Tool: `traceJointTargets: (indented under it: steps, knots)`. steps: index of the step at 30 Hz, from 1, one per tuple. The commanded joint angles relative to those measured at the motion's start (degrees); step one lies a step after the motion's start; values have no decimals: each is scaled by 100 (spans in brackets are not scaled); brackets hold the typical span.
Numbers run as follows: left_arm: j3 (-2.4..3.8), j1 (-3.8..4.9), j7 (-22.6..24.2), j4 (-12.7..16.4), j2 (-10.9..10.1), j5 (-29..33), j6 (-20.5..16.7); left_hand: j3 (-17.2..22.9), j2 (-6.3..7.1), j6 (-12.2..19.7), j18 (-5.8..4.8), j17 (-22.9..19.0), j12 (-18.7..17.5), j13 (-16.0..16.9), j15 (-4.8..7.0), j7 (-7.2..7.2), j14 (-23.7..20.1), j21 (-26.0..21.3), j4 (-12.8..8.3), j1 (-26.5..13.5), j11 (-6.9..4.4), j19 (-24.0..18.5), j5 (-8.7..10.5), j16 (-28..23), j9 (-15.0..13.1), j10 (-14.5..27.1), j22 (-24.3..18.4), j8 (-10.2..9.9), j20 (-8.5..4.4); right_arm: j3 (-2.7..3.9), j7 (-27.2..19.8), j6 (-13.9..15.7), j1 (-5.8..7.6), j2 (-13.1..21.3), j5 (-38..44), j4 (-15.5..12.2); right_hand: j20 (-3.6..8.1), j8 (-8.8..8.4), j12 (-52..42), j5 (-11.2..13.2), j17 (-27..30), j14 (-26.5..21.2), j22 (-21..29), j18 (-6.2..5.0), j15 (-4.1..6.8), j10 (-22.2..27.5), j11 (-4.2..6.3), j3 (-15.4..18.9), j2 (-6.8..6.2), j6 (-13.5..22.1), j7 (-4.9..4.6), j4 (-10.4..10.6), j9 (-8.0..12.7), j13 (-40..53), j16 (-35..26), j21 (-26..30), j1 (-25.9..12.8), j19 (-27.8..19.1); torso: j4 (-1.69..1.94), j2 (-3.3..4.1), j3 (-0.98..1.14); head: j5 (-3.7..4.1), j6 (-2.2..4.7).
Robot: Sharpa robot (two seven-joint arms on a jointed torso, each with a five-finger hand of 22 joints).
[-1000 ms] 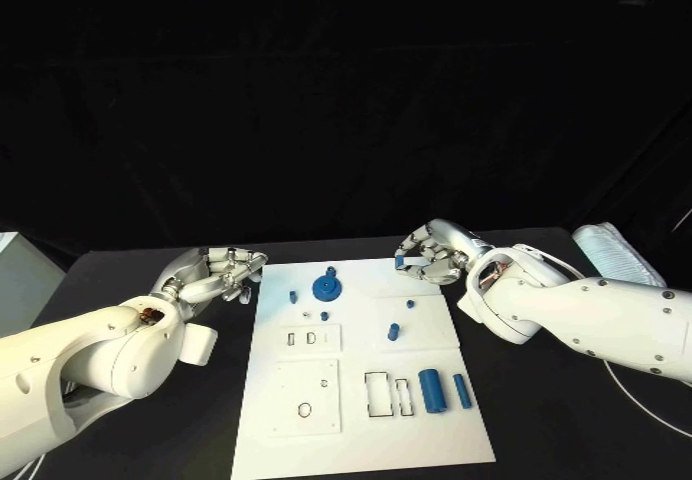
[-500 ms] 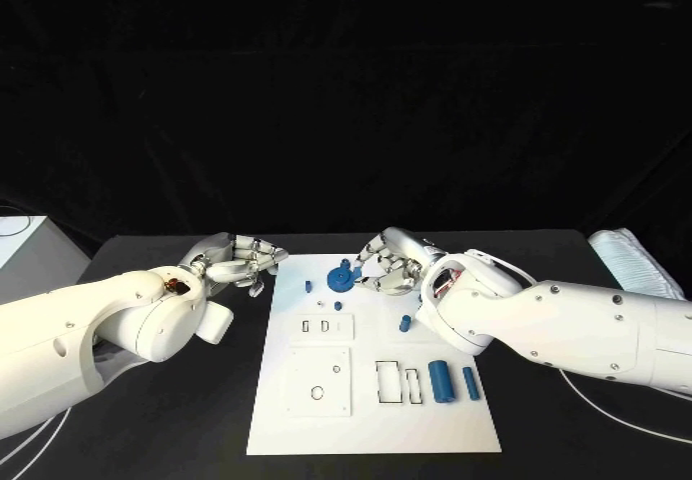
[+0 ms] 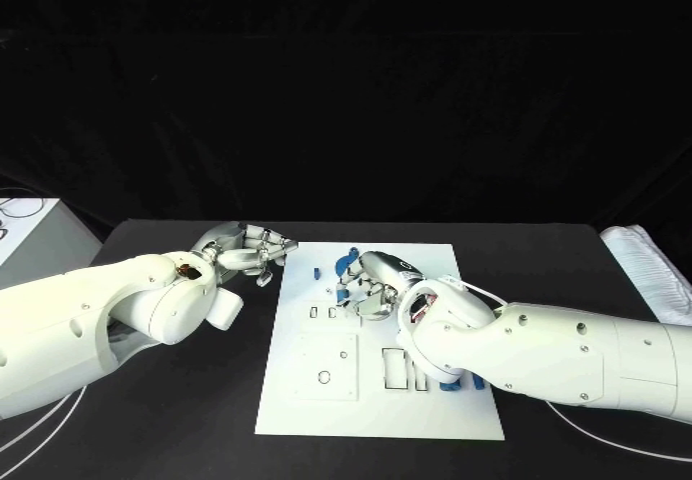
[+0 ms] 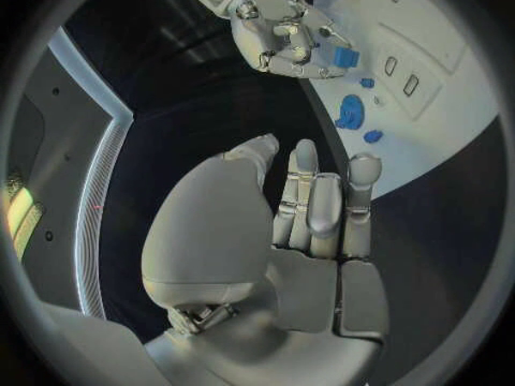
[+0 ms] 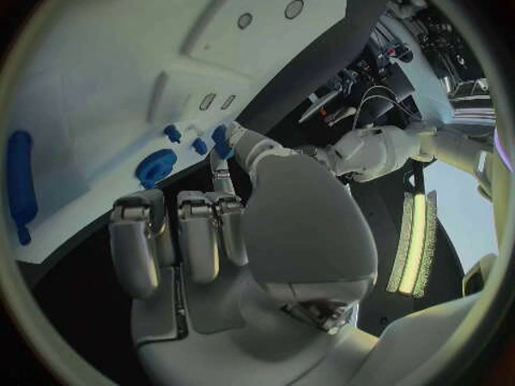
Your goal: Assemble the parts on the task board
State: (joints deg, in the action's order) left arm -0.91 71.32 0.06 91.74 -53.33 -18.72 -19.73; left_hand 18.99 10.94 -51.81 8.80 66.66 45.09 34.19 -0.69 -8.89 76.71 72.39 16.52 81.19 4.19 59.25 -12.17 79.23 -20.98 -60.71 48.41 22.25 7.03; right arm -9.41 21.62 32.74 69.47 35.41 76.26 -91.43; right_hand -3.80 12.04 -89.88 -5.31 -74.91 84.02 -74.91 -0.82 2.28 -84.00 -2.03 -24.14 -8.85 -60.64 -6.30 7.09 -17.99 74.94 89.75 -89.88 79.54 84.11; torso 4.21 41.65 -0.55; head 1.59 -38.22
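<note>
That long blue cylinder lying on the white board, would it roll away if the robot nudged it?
Probably, if nudged sideways: the blue cylinder looks round and smooth and lies flat on the white board. It appears rigid, likely plastic, so it should not bend. Its smooth surface may slip in the right hand.

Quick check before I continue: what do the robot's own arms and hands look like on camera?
Both arms are smooth, glossy white shells with rounded joint housings. The left hand and right hand are silver metal with segmented fingers. Small dark, reddish openings show at the wrists.
</note>
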Motion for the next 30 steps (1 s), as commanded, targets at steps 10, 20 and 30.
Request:
traceJointTargets:
  steps: [10,20,30]
  knots:
    - [-15,9,-72,35,36,-147,21,56,6,175,-133,594,349,161,6,21,443,255,-9,-67,-10,402,5,376,-167,187,428,204,-25,-9,297,159,-216,-135,797,100,-32,13,-12,-5,-1509,598,-1509,82,-43,-600,-12,-44,-21,39,-37,9,-62,1506,25,-12,-130,589,2,19,20,-16,-80]
    - [-19,8,-89,39,30,-218,71,58,7,206,-144,647,431,195,5,18,474,287,-8,-70,-8,450,5,405,-195,201,487,237,-25,-14,315,43,-283,-147,883,150,-42,23,-12,-3,-1509,598,-1509,82,-49,-600,-17,-39,-62,45,-41,10,-64,1506,25,-12,-181,589,1,27,23,-11,-71]
    - [-21,8,-99,38,18,-246,98,59,8,234,-150,684,502,225,3,16,495,306,-8,-72,-5,475,6,425,-215,213,518,262,-24,-30,307,-33,-308,-156,911,167,-47,28,-12,-2,-1509,598,-1509,82,-53,-600,-21,-33,-92,52,-44,12,-64,1506,25,-12,-219,589,-6,27,27,-23,-85]
